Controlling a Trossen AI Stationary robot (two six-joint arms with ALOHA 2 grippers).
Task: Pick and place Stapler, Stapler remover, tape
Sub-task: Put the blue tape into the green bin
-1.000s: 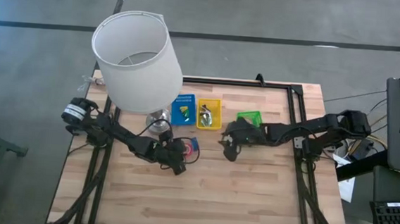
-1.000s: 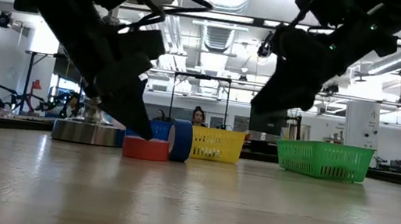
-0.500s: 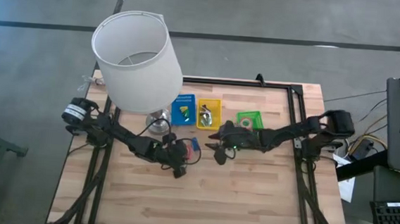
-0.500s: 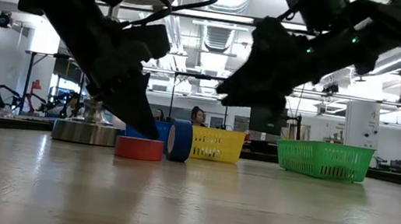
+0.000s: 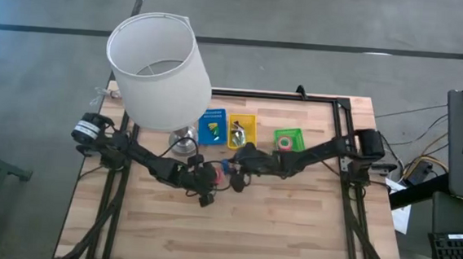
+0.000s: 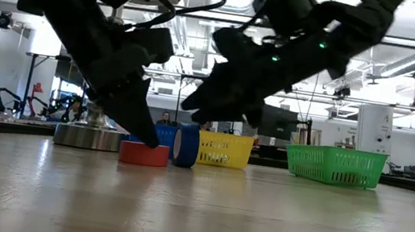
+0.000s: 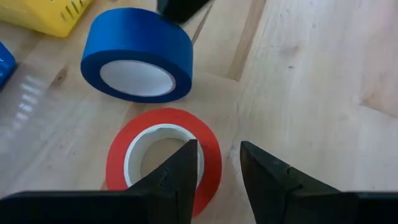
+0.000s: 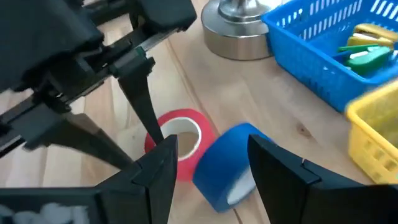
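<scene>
A red tape roll point(image 7: 163, 158) lies flat on the table. A blue tape roll point(image 7: 138, 56) stands on its edge right beside it point(image 6: 185, 145). My left gripper point(image 7: 219, 152) is open and stands astride the red roll's wall. My right gripper point(image 8: 214, 152) is open and hovers just above the blue roll point(image 8: 233, 162), one finger on either side, touching nothing. Another pinkish roll point(image 5: 285, 139) lies in the green tray point(image 5: 296, 134). A silvery piece point(image 5: 237, 134) lies in the yellow tray; I cannot make out whether it is the stapler remover. No stapler shows. My left gripper has one finger point(image 7: 183, 171) in the red roll's hollow and the other point(image 7: 258, 171) outside the roll's wall point(image 7: 212, 163). It comes slanting down from the table's left. I cannot tell whether either finger touches the wall. The roll rests flat on the table.
A lamp with a big white shade point(image 5: 158, 67) stands on a metal base point(image 8: 239, 25) just beyond the rolls. Blue point(image 8: 323, 56), yellow point(image 6: 226, 149) and green point(image 6: 336, 165) trays line the far side. Bare wood lies toward the near edge.
My right gripper has travelled from beside the green tray toward the table's left and come down over the blue roll, close to my left gripper. The red roll has slid a little along the table.
</scene>
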